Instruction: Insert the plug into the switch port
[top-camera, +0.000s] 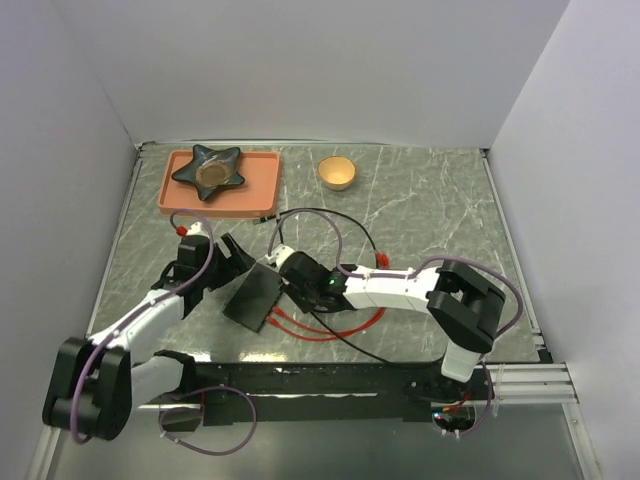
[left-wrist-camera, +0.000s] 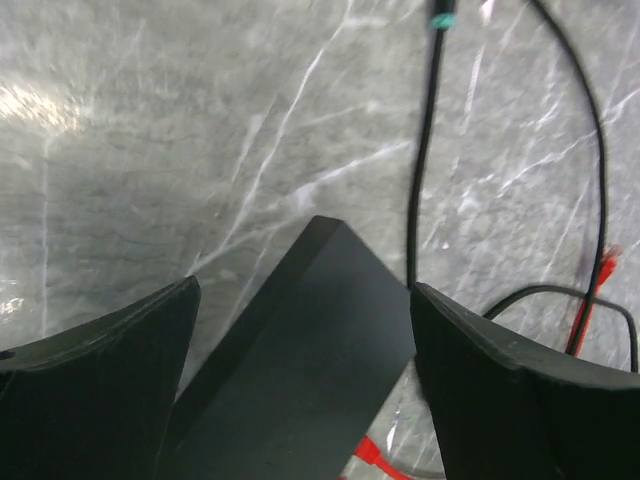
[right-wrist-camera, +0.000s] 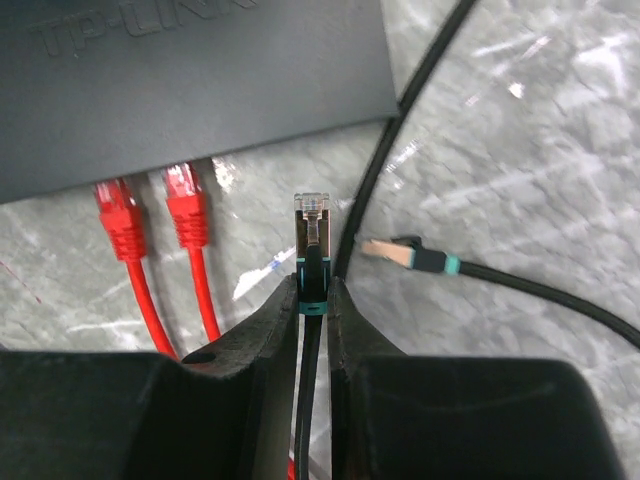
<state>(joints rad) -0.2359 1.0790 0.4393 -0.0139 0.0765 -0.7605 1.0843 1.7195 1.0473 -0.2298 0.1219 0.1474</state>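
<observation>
Your right hand (right-wrist-camera: 312, 292) pinches the plug (right-wrist-camera: 311, 222) by its tail, just right of the switch's (right-wrist-camera: 190, 90) ported edge beside two red plugs (right-wrist-camera: 183, 195), while your left hand (left-wrist-camera: 303, 300), spread, straddles the switch on the counter (left-wrist-camera: 150, 150), so insertion is not yet done.

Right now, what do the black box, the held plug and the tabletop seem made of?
Black box: probably moulded plastic, matte, with moulded-in lettering. Plug: clear plastic tip over a shiny metal-looking shell. Tabletop: glossy grey marble pattern with white veins; real stone or printed laminate, can't tell.
</observation>
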